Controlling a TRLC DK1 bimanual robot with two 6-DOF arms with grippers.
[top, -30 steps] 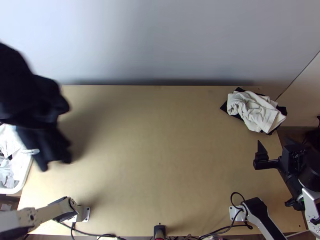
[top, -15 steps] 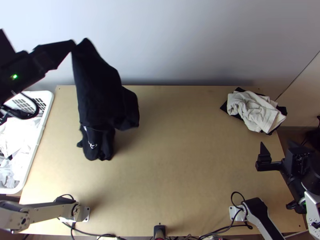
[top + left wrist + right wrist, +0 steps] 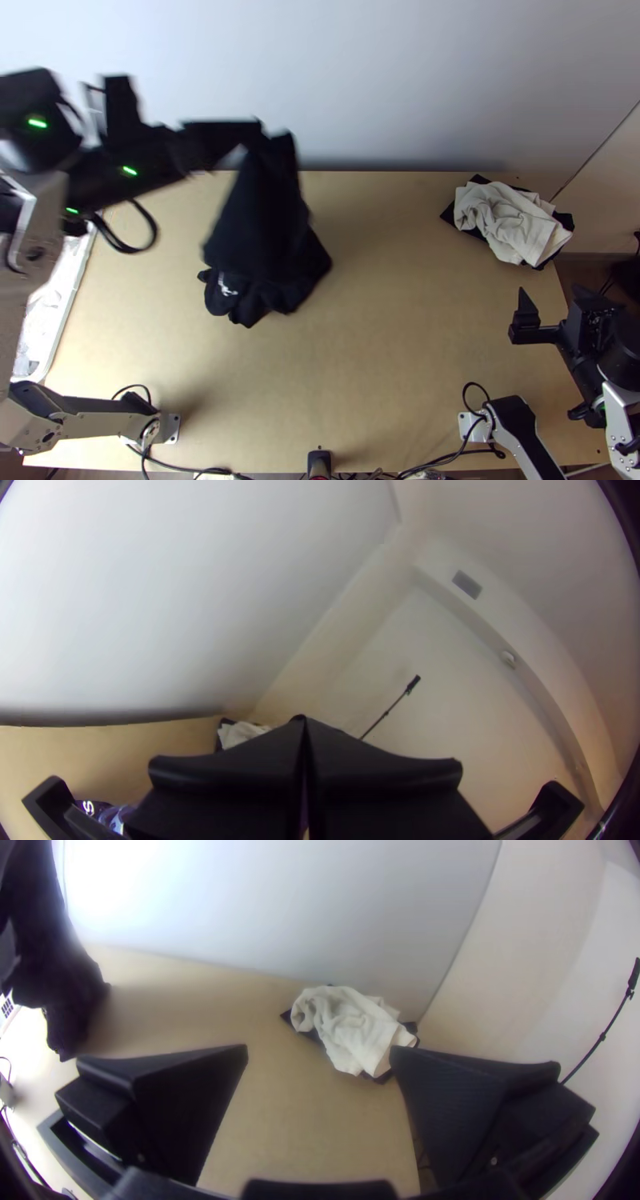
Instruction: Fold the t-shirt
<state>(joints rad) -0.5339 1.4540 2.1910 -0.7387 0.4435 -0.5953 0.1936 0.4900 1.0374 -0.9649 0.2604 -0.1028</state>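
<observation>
Light-wood counter [image 3: 384,360] sat under the black t-shirt [image 3: 256,216], which hung bunched over its left half, long axis running from the left tool [image 3: 268,134] down toward the near edge. Left tool was closed on the upper end; right tool [image 3: 320,1052] was wide, nothing in it, well apart on the far right, so left was nearer and laying the shirt down looked like its job.

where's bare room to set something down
Bare wood spans between the black t-shirt and the bunched white cloth, down to the black object at the near edge. Crowded: the left edge, with the basket and left arm.
</observation>
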